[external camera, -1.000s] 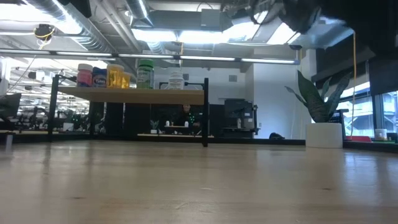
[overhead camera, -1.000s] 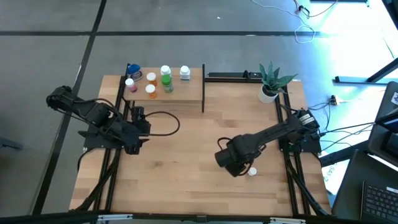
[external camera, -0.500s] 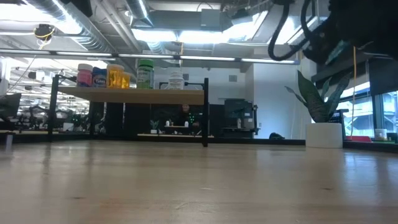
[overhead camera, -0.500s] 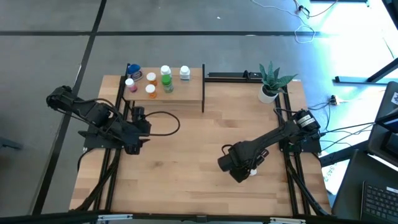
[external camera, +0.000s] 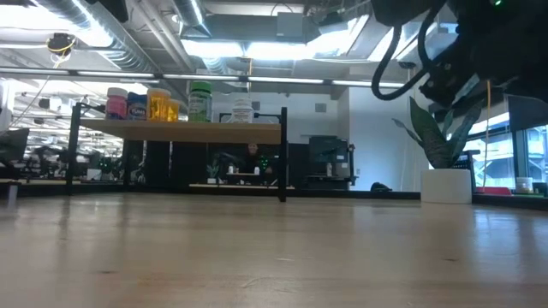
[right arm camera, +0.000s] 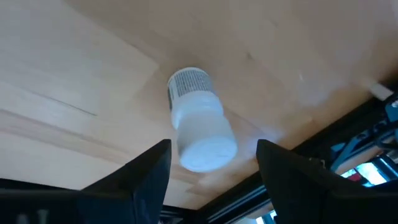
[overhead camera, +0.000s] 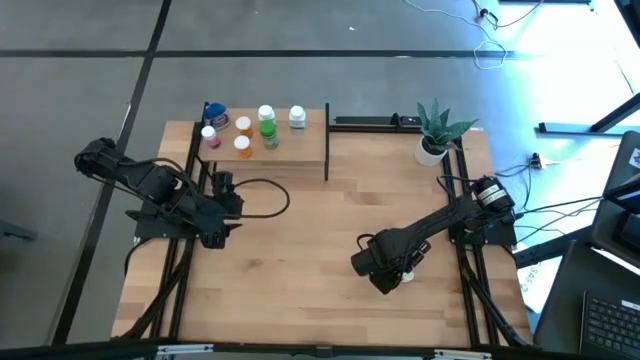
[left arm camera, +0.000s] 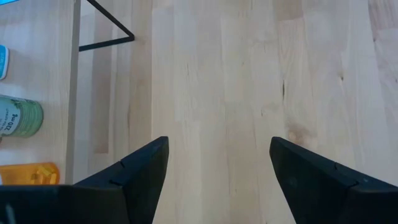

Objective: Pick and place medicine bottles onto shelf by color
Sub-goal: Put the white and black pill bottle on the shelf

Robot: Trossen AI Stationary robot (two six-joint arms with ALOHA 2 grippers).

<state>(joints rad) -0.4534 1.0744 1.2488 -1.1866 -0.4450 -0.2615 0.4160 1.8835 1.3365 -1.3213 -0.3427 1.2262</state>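
Table (overhead camera: 300,260), light wood w/ black frame, carries everything. Shelf (overhead camera: 300,152) stands at the far side, left of centre, black posts at its edges; seven medicine bottles sit on it. By the high view: blue bottle (overhead camera: 215,113) at the far left corner, pink bottle (overhead camera: 209,135) just in front of it, two orange bottles (overhead camera: 243,126) next along, a green bottle with a white-capped one behind it, then a white bottle (overhead camera: 297,117) nearest the shelf's right end. Potted plant (overhead camera: 434,135) sits at the far right corner.

Left gripper (left arm camera: 217,168) hangs over bare wood beside the shelf, fingers wide apart, holding nothing.

Right gripper (right arm camera: 214,165) is low over the near-right part of the table, fingers spread wide either side of the last white bottle (right arm camera: 198,121), which stands upright on the wood; no contact visible.
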